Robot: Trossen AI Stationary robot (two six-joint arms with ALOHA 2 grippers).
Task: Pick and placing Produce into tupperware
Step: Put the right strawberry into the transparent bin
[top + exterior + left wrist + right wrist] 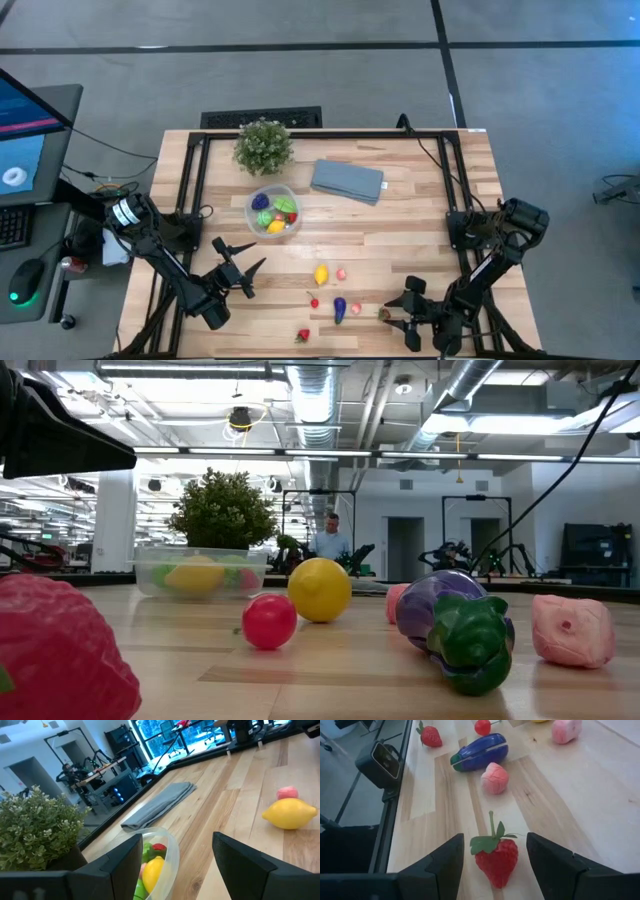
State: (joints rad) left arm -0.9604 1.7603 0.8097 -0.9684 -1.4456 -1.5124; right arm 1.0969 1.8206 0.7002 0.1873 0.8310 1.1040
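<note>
**A:** What sits closest to the table's front edge?

**B:** The right gripper [492,862], fingers spread wide with a stemmed strawberry [495,856] between them on the wood, gripped by neither. Just beyond lie a pink piece [494,778], a purple eggplant [481,752], another strawberry [303,335], a cherry [314,302] and a lemon [321,274].

**A:** And the left arm?

**B:** The left gripper [238,267] hangs open and empty, short of the tupperware [256,203], which holds several produce pieces. Farther back stand a potted plant [264,145] and a folded cloth [347,181].
</note>
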